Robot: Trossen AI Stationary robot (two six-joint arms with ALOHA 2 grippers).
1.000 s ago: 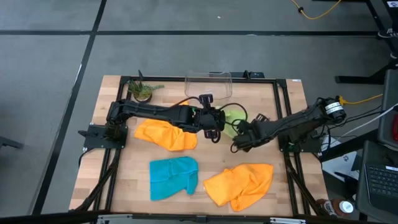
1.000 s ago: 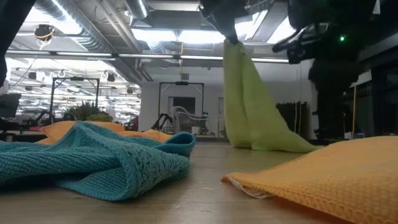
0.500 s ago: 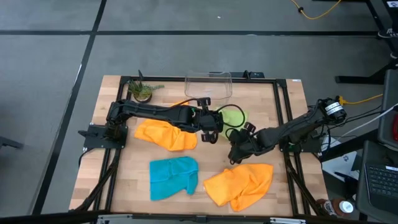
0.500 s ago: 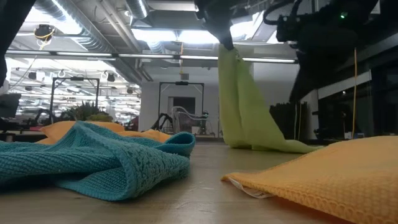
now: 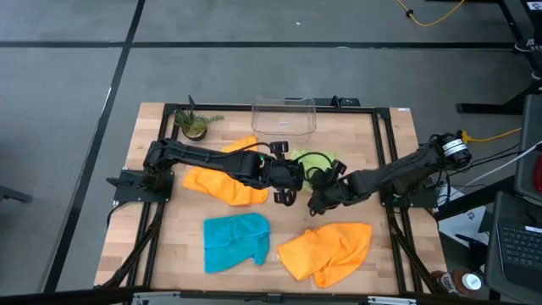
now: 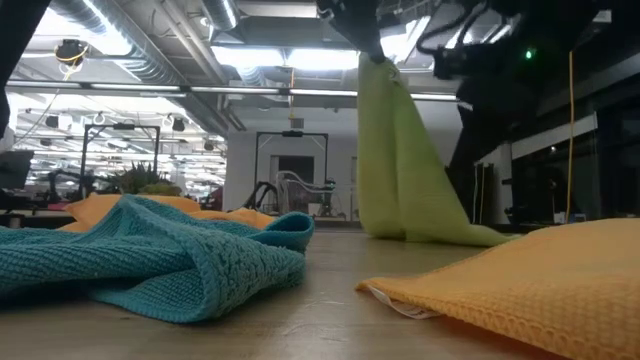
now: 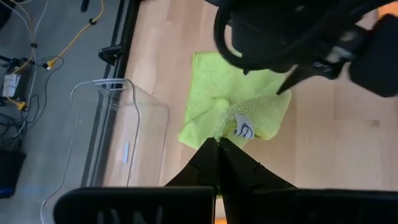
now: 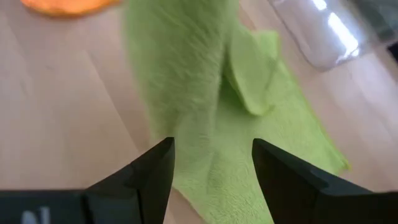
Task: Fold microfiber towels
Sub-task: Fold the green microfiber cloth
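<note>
The lime green towel (image 6: pixel 395 160) hangs from my left gripper (image 7: pixel 218 142), which is shut on it above the table's middle (image 5: pixel 284 188). Its lower part (image 5: pixel 320 158) lies on the wood. My right gripper (image 8: pixel 211 149) is open just right of the left one (image 5: pixel 316 202). Its fingers face the hanging cloth (image 8: pixel 180 74) with nothing between them. One orange towel (image 5: pixel 222 181) lies crumpled at the left. A teal towel (image 5: pixel 237 241) and a second orange towel (image 5: pixel 329 251) lie near the front edge. My left gripper pinches a bunched bit of the green towel's edge (image 7: pixel 227 122) between its shut fingers, right beside the white label (image 7: pixel 243 129). The fingers slant down from the table's left. The cloth hangs slack below them, and its lower end (image 6: pixel 450 234) rests on the table.
A clear plastic bin (image 5: pixel 284 116) stands at the far edge in the middle. A small potted plant (image 5: pixel 193 124) sits at the far left corner. A black frame (image 5: pixel 385 152) borders the wooden top. Bare wood shows between the teal and orange towels at the front.
My left gripper has moved a little toward the table's near edge, still shut on the hanging green towel. My right gripper has moved toward the table's left, closer to the hanging cloth, and has tipped. It has stayed open.
</note>
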